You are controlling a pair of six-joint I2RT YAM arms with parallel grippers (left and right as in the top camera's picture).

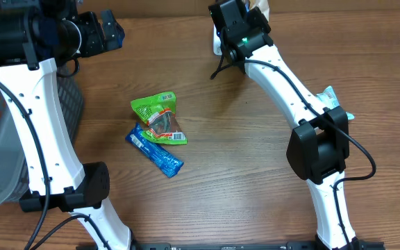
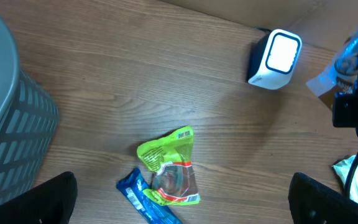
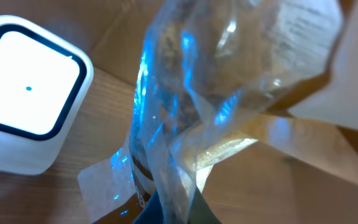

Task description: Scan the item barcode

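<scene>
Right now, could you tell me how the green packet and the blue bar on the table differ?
The green packet is wide and crumpled, with a reddish-brown patch. The blue bar is long, narrow and smoother. The green packet lies nearer the scanner, while the blue bar lies nearer the robot's base. Both lie loose on the table, meeting at one end of the blue bar.

One scanner (image 2: 273, 59), one basket (image 2: 23, 143) — one green packet (image 1: 157, 114), one blue wrapper (image 1: 155, 151), one clear bag (image 3: 216, 81)
</scene>
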